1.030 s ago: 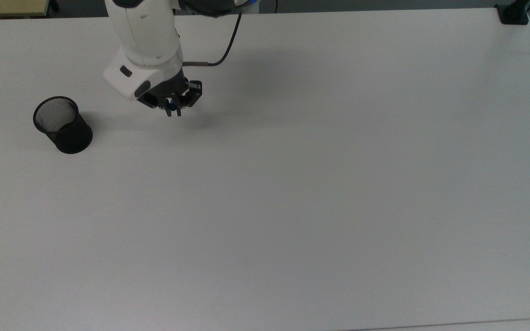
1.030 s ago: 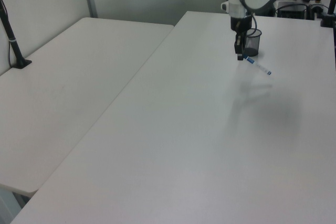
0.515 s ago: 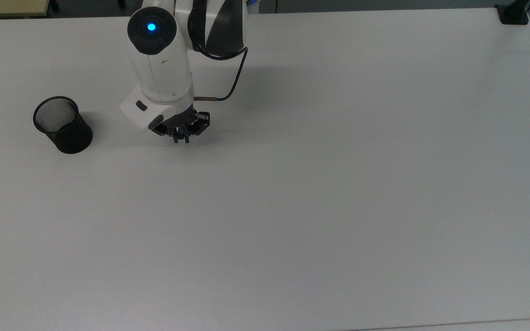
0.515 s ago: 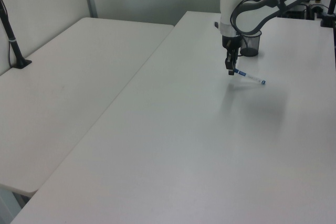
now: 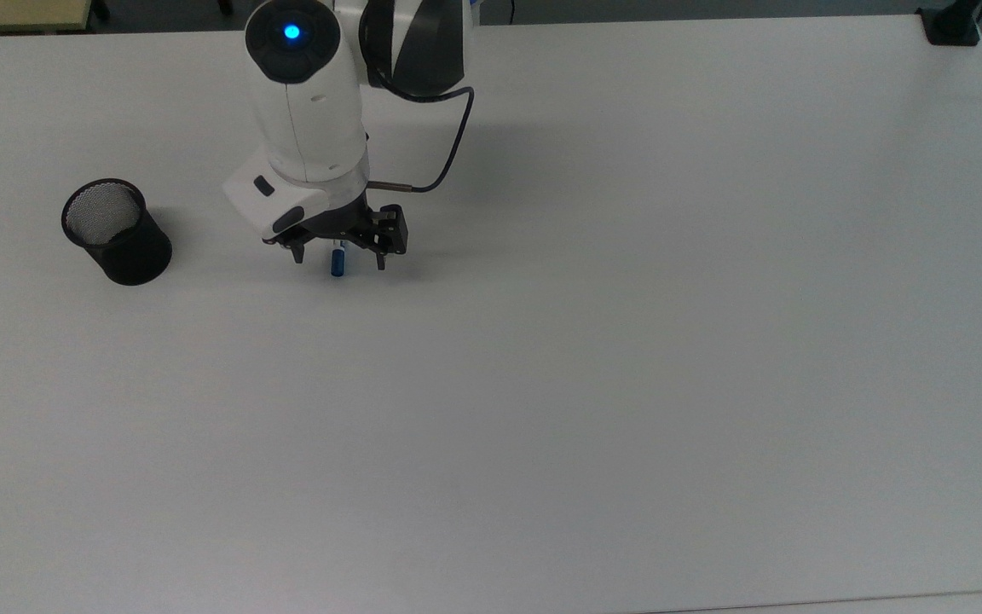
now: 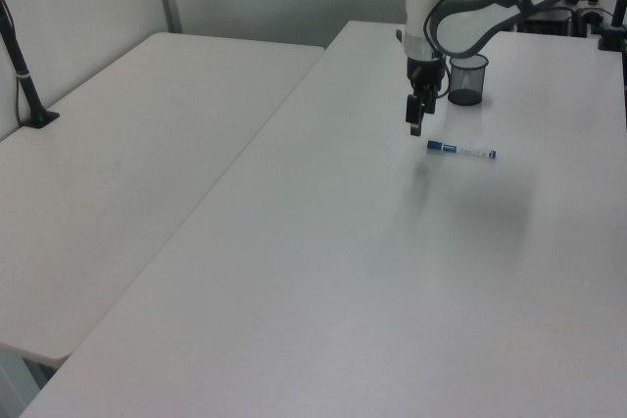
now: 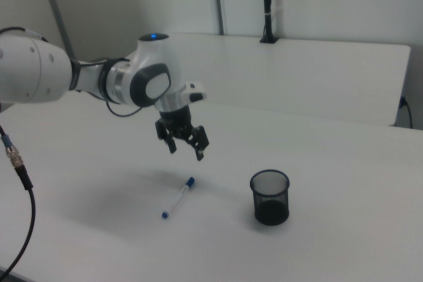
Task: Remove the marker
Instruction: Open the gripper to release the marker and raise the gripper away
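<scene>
Marker (image 7: 177,203) lies flat on table (image 5: 627,384), well apart from mesh cup (image 7: 269,197), so removal looks done. Gripper (image 7: 187,150) hangs just above it w/ fingers spread, holding nothing. Left: prob. just retreat.

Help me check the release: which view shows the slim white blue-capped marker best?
The right view: the slim white blue-capped marker lies whole on the table. The left view shows it smaller; the top view shows its blue end.
</scene>
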